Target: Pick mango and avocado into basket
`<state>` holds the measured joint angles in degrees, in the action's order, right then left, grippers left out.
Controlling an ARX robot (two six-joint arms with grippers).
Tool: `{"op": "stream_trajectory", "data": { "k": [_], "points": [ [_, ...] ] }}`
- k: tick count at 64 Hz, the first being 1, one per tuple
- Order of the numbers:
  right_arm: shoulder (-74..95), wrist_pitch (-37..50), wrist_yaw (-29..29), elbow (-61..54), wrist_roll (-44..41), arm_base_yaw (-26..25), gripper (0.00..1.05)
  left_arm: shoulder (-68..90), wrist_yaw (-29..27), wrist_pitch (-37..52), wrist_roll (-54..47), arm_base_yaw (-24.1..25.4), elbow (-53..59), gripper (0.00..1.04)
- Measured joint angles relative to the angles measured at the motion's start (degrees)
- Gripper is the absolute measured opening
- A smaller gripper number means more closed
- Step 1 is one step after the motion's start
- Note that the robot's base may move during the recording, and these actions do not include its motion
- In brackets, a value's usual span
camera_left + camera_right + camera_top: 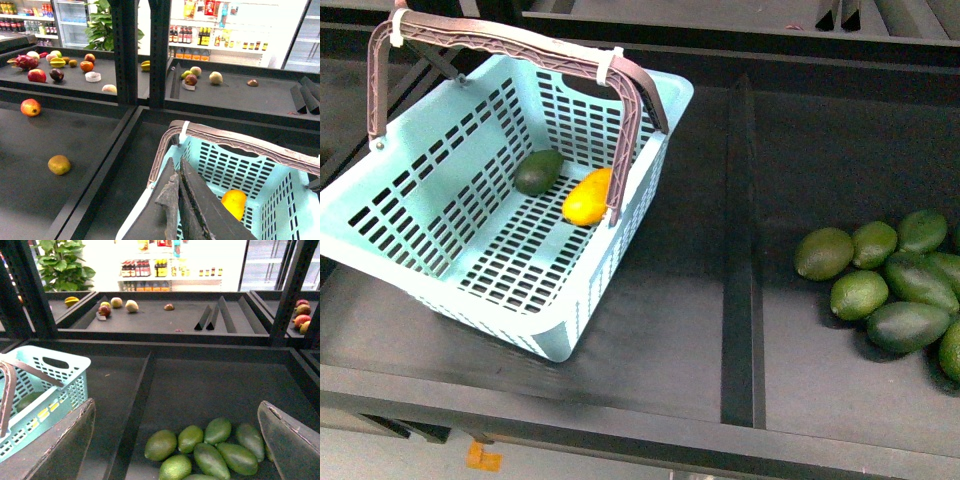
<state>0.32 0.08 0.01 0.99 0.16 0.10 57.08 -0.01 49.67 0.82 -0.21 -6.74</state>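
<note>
Resting in slotted teal basket [410, 215]: smooth mango [588, 197], avocado [538, 171].

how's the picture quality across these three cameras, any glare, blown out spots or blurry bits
Front view: even light, sharp, with a soft sheen on the dark shelf beside the basket. Left wrist view: the shop background is overexposed near the top right; the shut left gripper is close and slightly soft. Right wrist view: the bright store window is blown out, and the open right gripper's fingers look blurred at the edges.
</note>
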Motion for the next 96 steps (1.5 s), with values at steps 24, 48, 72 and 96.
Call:
{"op": "stream_trajectory", "data": {
  "k": [24,48,72,96],
  "points": [
    [0.0,0.0,0.0,0.0,0.0,0.0,0.96,-16.85,0.02,-10.93,-0.15,0.0,5.84,0.02],
    [0.0,0.0,-0.02,0.0,0.0,0.0,0.96,-32.76,0.0,-25.53,-0.17,0.0,5.88,0.02],
    [0.0,0.0,0.0,0.0,0.0,0.0,0.96,-43.74,0.0,-36.28,-0.17,0.0,5.88,0.02],
    [0.0,0.0,0.0,0.0,0.0,0.0,0.96,-56.65,0.0,-49.48,-0.2,0.0,5.88,0.02]
  ]
}}
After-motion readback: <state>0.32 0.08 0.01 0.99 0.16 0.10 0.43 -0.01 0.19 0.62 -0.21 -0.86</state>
